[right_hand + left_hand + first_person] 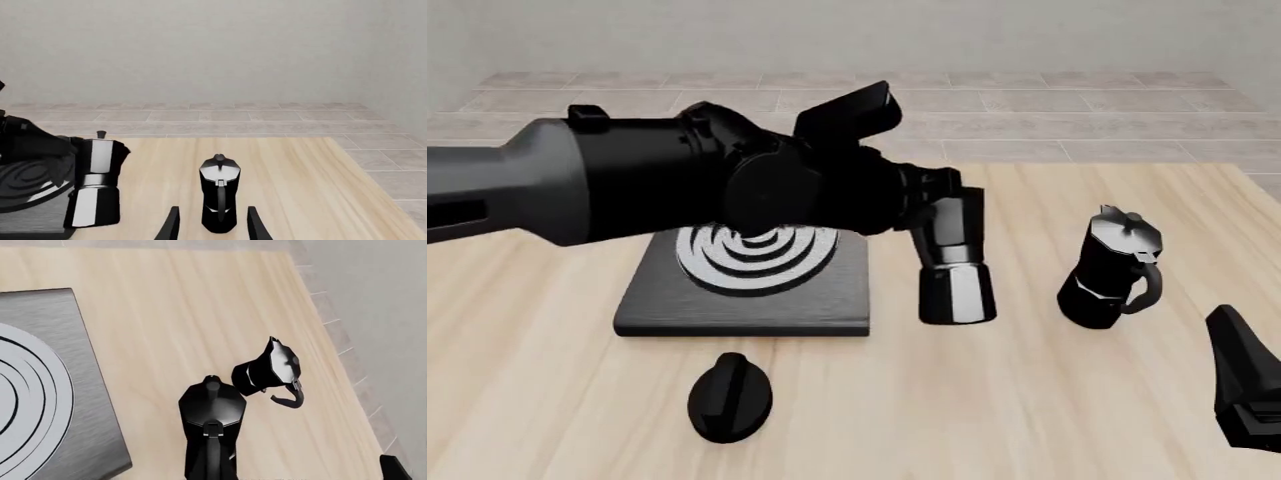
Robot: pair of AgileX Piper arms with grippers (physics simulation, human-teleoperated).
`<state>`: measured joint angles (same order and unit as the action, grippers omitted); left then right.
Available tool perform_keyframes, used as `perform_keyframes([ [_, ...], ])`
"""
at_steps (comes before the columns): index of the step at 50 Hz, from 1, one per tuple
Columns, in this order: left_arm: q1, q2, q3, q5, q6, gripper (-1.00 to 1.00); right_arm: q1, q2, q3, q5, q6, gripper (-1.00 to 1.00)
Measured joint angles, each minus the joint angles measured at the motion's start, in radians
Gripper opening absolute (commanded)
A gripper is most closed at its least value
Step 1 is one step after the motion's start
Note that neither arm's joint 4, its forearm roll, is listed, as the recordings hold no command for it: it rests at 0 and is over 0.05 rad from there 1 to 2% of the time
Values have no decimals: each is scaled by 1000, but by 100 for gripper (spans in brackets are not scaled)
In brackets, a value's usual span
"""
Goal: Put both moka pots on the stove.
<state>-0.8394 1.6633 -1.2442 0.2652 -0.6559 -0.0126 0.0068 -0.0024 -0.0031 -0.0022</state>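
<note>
Left wrist view: the left fingers [212,432] clamp one moka pot [212,402] beside the stove [47,385].

Front view: that pot hangs just off the stove's right edge.

Right wrist view: the right fingers [212,222], spread apart, flank the second moka pot [219,200], upright near the tabletop's [293,175] right edge.

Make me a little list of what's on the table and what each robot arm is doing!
stove: flat square black slab with silver burner rings, no pot resting on it
first pot: glossy black faceted moka pot, held by the left gripper just right of the stove
second pot: matching black moka pot with silvery lid, upright on the wooden table, untouched
right gripper: open, fingers either side of the second pot in its wrist view
knob: low black oval knob, in front of the stove
</note>
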Motion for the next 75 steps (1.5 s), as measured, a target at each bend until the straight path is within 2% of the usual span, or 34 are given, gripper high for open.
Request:
perform_keyframes([
  [14, 30, -120, 66, 15, 24, -100, 0, 0, 0, 0, 0, 100],
  [36, 156, -304, 162, 15, 142, -100, 0, 0, 0, 0, 0, 100],
  [54, 282, -406, 261, -69, 230, -100, 0, 0, 0, 0, 0, 100],
  [71, 379, -424, 328, -162, 269, -100, 0, 0, 0, 0, 0, 100],
  [75, 407, -422, 341, -189, 298, -100, 0, 0, 0, 0, 0, 100],
])
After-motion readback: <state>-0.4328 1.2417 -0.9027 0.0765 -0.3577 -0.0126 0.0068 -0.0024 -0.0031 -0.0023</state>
